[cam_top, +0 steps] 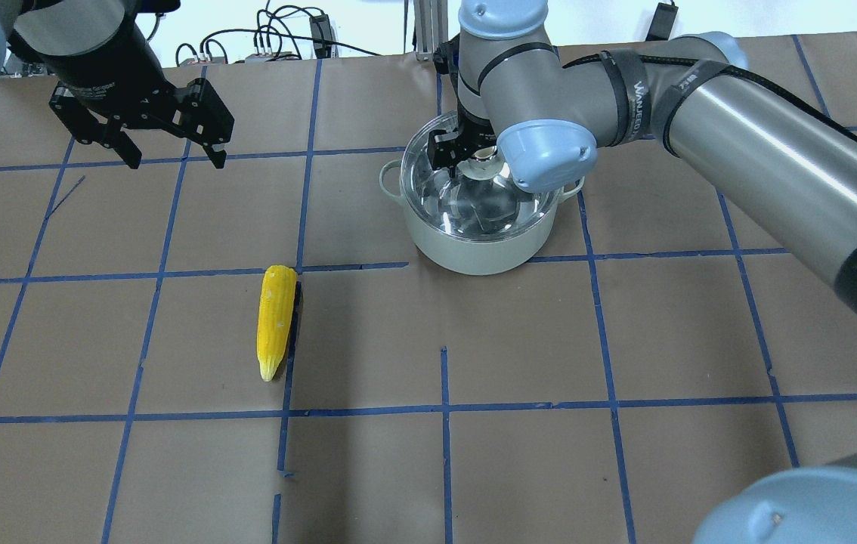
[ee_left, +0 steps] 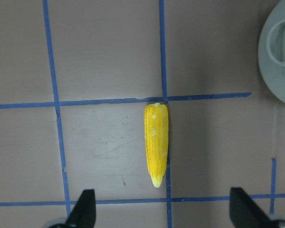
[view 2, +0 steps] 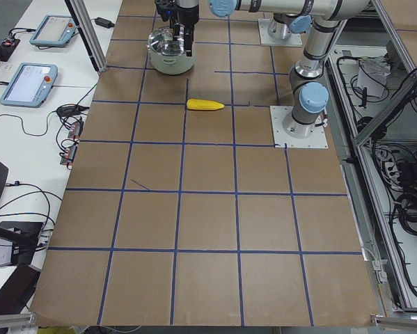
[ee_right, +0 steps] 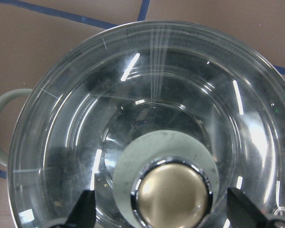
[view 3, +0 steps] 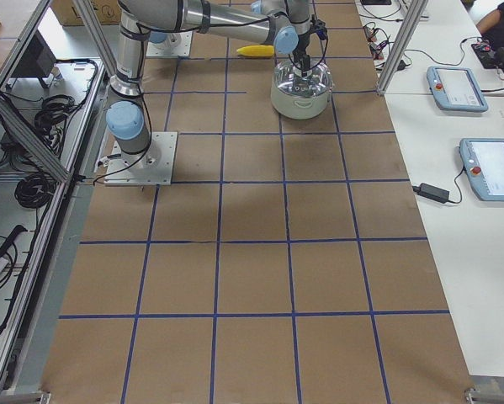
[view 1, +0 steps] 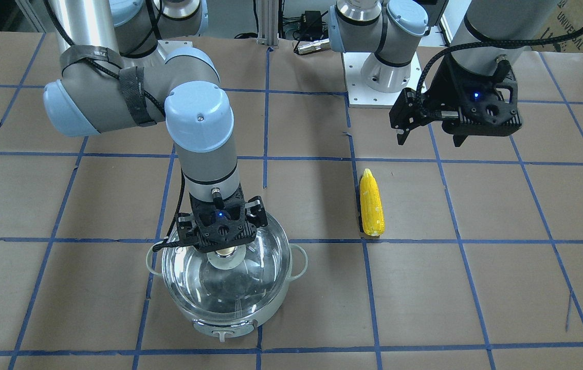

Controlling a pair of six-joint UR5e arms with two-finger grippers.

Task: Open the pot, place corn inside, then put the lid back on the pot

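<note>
The right gripper (ee_right: 160, 211) hangs wide open, fingers either side of the knob (ee_right: 173, 194), gripping nothing. The lid (view 1: 230, 288) sits on the pot (cam_top: 474, 253). The corn (view 1: 371, 203) lies on the table (view 1: 476, 288), well apart from the pot. The left gripper (cam_top: 175, 155) hangs above it, open and empty.

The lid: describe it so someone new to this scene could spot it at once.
On the brown table with blue tape lines stands a pale grey pot, under the right gripper. The lid sits on it: a clear glass dome with a pale knob capped in metal, the only see-through thing there.
</note>
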